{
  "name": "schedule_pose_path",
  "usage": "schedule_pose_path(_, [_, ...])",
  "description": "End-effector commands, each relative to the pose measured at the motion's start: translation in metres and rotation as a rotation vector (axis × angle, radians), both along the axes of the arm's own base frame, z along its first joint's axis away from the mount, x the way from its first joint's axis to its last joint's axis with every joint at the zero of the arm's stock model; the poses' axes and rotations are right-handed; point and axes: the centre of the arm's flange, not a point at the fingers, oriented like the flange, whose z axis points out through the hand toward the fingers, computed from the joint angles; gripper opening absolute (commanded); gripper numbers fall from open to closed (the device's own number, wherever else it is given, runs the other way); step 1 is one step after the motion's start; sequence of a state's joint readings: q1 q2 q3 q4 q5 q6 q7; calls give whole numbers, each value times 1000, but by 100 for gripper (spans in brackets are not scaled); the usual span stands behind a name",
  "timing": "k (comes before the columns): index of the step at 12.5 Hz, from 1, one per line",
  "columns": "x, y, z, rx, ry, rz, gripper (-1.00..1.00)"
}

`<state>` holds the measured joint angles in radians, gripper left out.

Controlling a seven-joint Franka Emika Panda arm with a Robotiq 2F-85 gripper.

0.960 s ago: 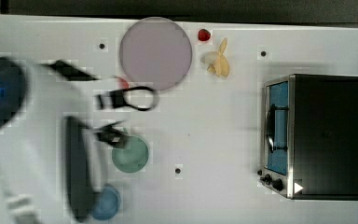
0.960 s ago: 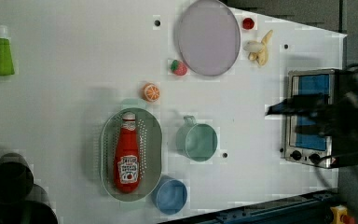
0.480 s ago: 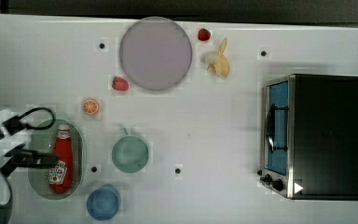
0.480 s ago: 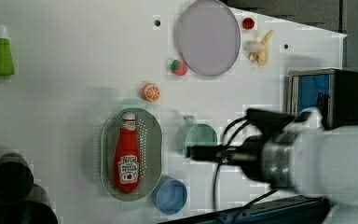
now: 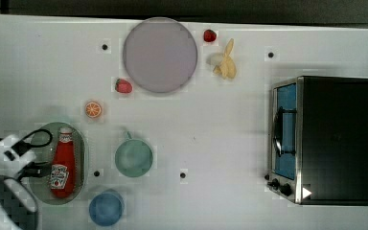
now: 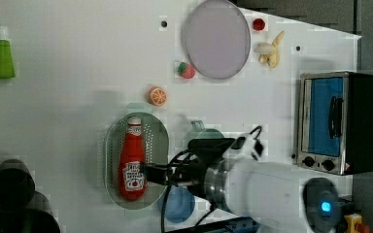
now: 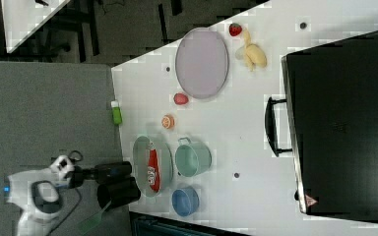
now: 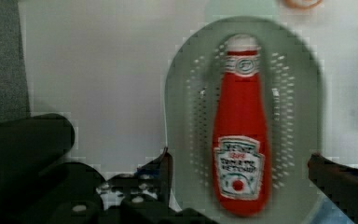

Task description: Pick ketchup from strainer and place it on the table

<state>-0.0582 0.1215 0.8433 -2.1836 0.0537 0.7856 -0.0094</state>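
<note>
Since the earlier frames the arm has moved lower and further left and now hangs over the strainer [image 5: 82, 158], where before it covered the left part of the top view; nothing on the table has shifted.

On the top view's right stands a toaster oven [image 5: 326, 139] with a blue door. A round grey-lilac plate [image 5: 160, 54] lies near the far edge, with a banana [image 5: 226, 61] and a strawberry [image 5: 210, 35] beside it, and a second strawberry [image 5: 123, 86] touching the plate's rim. The pale green strainer lies at the top view's lower left. A green cup [image 5: 133, 158] sits just beside it, a blue cup [image 5: 106, 208] below that, an orange slice [image 5: 93, 109] above.

The ketchup [image 5: 63, 163] lies flat inside the strainer, cap toward the orange slice, label up.

In the wrist view the tool [image 8: 240, 170] stands wide apart, one finger [image 8: 161, 170] at one rim of the strainer, the other at the opposite rim, with the ketchup's label end between them and untouched. A green bottle [image 6: 2, 53] stands at the left view's far left.
</note>
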Motion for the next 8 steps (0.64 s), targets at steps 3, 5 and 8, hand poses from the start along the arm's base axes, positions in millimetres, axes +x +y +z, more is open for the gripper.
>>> schedule_pose_path(3, [-1,-25,-85,73,17,-63,100])
schedule_pose_path(5, [-1,-25,-111,110,44,-67,100])
schedule_pose_path(8, [-3,-23,-145,152,101,-91,100])
